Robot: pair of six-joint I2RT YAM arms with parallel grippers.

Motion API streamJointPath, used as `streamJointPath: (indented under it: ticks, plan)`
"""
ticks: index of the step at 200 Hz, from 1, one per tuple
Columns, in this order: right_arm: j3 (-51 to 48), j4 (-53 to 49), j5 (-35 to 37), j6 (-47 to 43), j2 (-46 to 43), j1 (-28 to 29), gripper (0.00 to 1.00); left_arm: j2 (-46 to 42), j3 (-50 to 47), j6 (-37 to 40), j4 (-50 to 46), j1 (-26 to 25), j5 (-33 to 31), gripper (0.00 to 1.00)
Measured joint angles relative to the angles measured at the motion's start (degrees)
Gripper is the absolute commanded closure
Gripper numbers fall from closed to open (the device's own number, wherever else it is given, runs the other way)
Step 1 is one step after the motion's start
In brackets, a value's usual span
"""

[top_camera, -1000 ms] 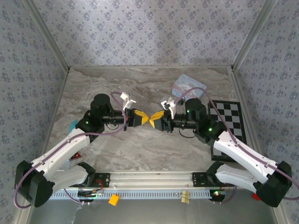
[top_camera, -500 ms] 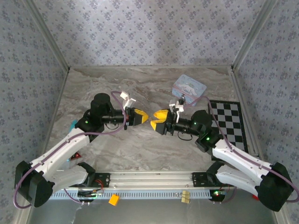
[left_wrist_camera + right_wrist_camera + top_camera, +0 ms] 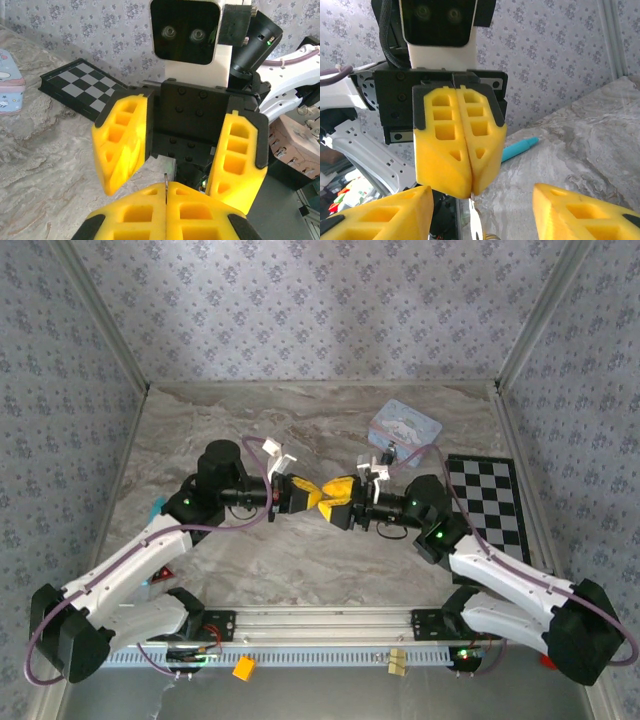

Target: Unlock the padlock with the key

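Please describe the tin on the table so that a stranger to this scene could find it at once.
On the marble-patterned table, go to the far right corner by the back wall. There lies a pale blue tin with a cartoon print on its lid. Unlike the flat black-and-white checkerboard beside it, it is a rounded box.

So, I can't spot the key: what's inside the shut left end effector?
A thin metal edge pokes out between the fingers of the left end effector; they cover the rest, leaving it unidentifiable.

A thin metal key [image 3: 165, 179] is seen edge-on, pinched between the closed fingertips of the left gripper [image 3: 165, 187], its tip protruding.
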Motion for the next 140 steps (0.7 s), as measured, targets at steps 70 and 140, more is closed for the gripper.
streamJointPath:
  ticks: [70,140]
  plan:
    - [0.26,-1.68,-3.21,-0.04,-0.07,-1.22,0.66,-0.83,0.46,0.79,-0.83,0.02,-2.47,1.0]
    - [0.37,-3.32,-4.17,-0.07,-0.76,-1.6,0.77,-0.87,0.46,0.79,-1.22,0.04,-2.73,1.0]
